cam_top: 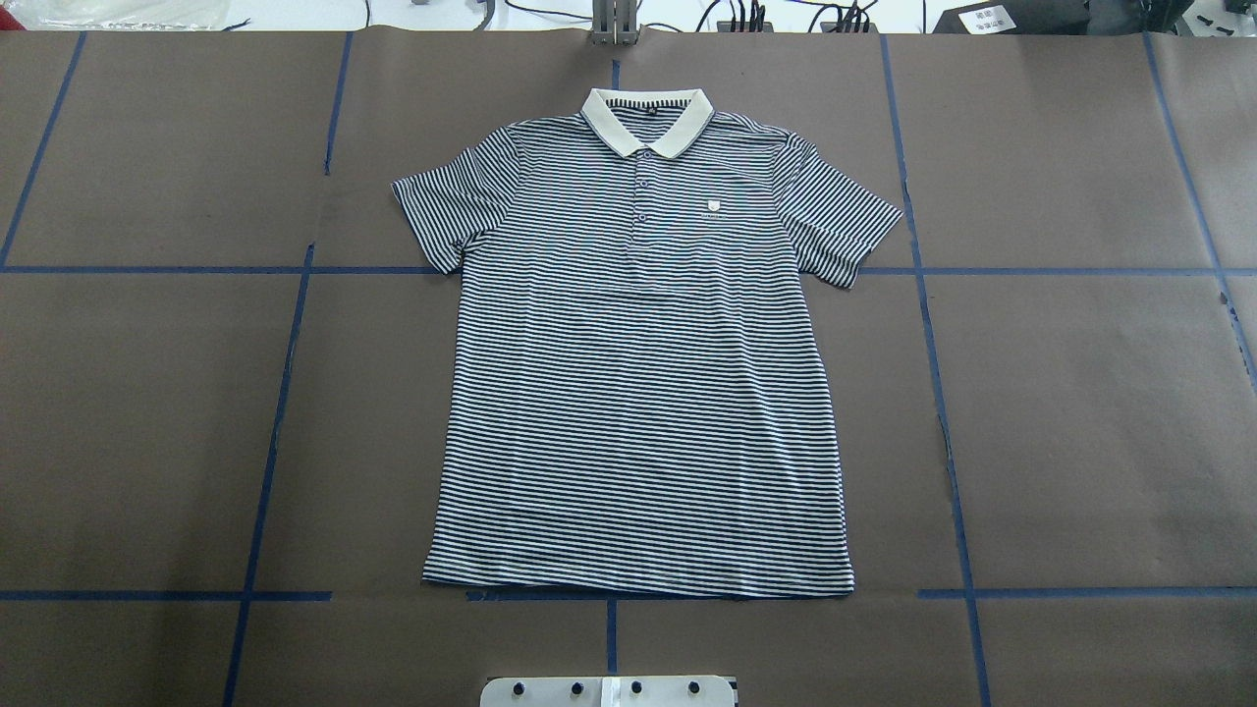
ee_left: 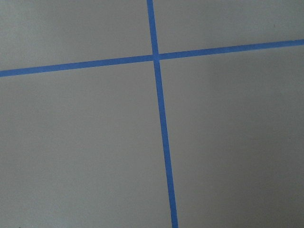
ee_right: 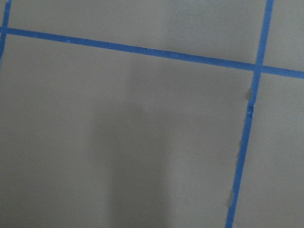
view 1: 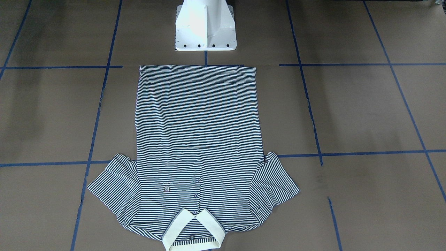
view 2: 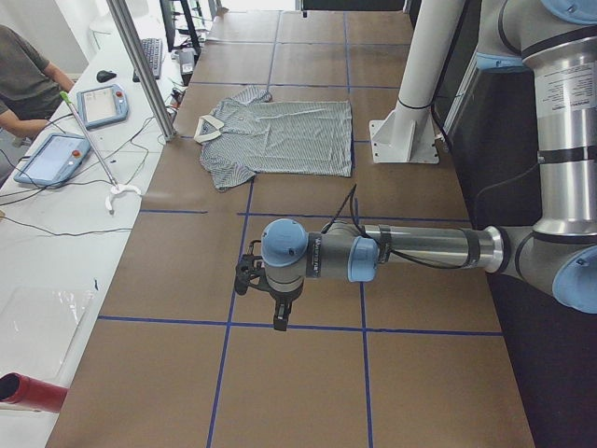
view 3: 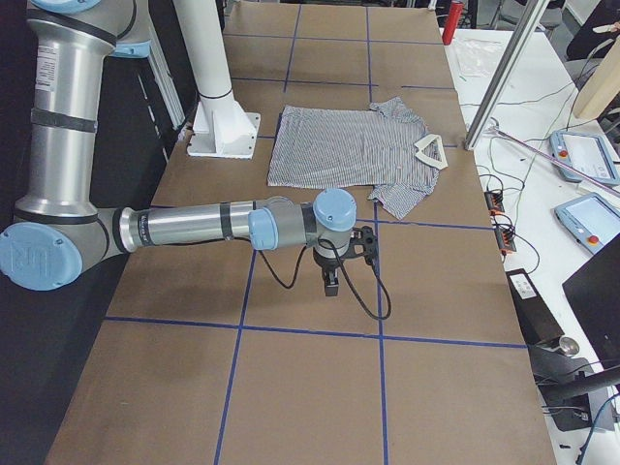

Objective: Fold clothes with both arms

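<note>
The striped polo shirt (cam_top: pixel 638 393) lies flat and spread out, face up, in the middle of the table. Its cream collar (cam_top: pixel 648 120) is at the far edge and its hem is toward the robot's base. It also shows in the front-facing view (view 1: pixel 198 132). My left arm hangs over bare table well away from the shirt, with its gripper (view 2: pixel 278 322) pointing down. My right gripper (view 3: pixel 330 288) does the same at the other end. Both grippers show only in the side views, so I cannot tell whether they are open or shut. Both wrist views show only brown table and blue tape.
The white pedestal base (view 1: pixel 205 28) stands just behind the shirt's hem. Blue tape lines (cam_top: pixel 275 432) cross the brown table cover. A metal post (view 2: pixel 140 65), tablets and cables sit on the white bench beyond the collar side, where a person (view 2: pixel 19 75) sits.
</note>
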`<state>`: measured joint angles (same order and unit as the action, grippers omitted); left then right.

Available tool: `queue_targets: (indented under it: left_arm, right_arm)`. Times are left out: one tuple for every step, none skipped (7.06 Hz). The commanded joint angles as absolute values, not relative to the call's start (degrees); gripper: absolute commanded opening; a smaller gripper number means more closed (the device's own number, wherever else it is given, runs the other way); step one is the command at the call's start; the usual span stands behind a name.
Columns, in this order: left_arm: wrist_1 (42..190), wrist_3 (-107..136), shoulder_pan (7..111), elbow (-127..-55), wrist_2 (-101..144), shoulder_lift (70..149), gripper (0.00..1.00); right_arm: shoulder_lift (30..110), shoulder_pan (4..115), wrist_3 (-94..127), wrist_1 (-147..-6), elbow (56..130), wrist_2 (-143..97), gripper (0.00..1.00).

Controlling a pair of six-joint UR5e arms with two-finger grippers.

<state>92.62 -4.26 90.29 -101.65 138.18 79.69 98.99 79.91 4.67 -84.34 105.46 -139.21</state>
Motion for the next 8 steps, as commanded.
queue_targets:
  left_arm:
    - [92.9, -4.4, 90.3, -104.0, 139.6, 79.5, 1.00]
    - [93.9, -4.3, 90.3, -106.1, 139.7, 79.5, 1.00]
    - [94.4, -4.2, 90.2, -107.5, 142.7, 79.5, 1.00]
    - [94.5, -4.4, 90.2, -107.7, 144.3, 79.4, 1.00]
    - [94.9, -4.5, 90.2, -107.5, 144.3, 79.3, 1.00]
    - [94.9, -4.3, 90.2, -107.1, 144.4, 79.3, 1.00]
    - [94.9, -4.5, 90.2, -106.8, 144.4, 79.3, 1.00]
    - [94.9, -4.6, 90.2, -106.7, 144.3, 79.3, 1.00]
  right_arm:
    - [93.3, 75.0, 14.4, -74.7, 99.4, -139.9, 1.00]
    - [87.6, 70.9, 22.6, -71.3, 95.0, -139.3, 1.00]
    - [81.7, 68.5, 29.3, -65.9, 88.9, -139.2, 1.00]
    - [75.9, 64.6, 38.3, -59.1, 83.0, -137.7, 0.99]
    - [70.2, 61.8, 49.8, -55.8, 79.1, -134.1, 0.96]
    - [65.4, 58.8, 59.5, -55.5, 76.7, -129.3, 0.92]
    - [63.0, 56.5, 64.7, -55.5, 75.2, -124.6, 0.87]
    - [61.3, 54.9, 67.8, -55.5, 73.2, -122.4, 0.82]
